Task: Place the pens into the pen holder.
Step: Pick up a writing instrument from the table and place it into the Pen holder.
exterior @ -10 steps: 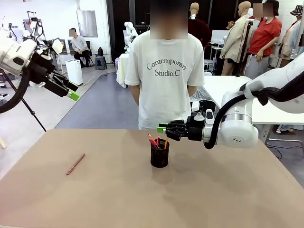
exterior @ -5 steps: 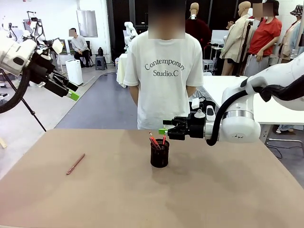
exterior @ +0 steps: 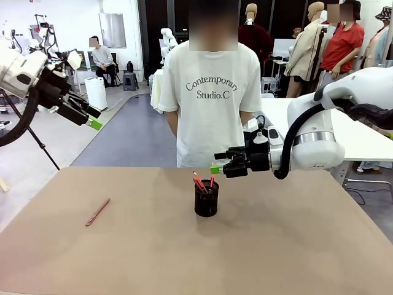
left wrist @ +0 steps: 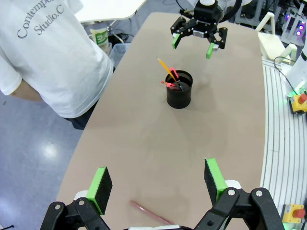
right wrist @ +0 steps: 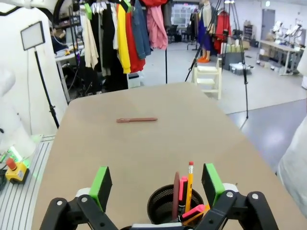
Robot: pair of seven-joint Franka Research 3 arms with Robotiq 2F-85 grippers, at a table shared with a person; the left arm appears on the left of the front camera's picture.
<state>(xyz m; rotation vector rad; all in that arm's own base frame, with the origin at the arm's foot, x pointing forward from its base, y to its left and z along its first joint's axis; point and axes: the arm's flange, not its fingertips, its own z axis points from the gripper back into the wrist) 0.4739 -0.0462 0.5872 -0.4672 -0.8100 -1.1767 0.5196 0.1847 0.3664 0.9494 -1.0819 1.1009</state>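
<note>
- The right fingers [exterior: 215, 168] hang in the air just above the pen holder [exterior: 206, 203], a little to its far right. They are spread wide with nothing between them.
- In the right wrist view their green pads [right wrist: 211, 184] stand on either side of the holder's mouth [right wrist: 175, 203] below.
- The pen holder, a black mesh cup, stands upright near the middle of the bench [exterior: 295, 246], in front of the person.
- Inside it, a yellow-orange pencil [right wrist: 190, 184] stands eraser up. Beside it are pinkish-red pens [right wrist: 183, 189] and a darker reddish stick [right wrist: 176, 189], all leaning on the rim.
- One more pinkish-red pen [exterior: 97, 211] lies flat on the bench, well apart from the holder toward the robot's left.
- The left fingers [exterior: 95, 125] are raised high beyond the bench's left edge, also wide and empty.
- In the left wrist view those fingers [left wrist: 100, 186] frame the bench, with the loose pen [left wrist: 148, 213] low between them and the holder [left wrist: 179, 90] farther off.
- The person's white T-shirt [exterior: 212, 123] reads "Contemporary Studio.C" in dark letters across the chest.
</note>
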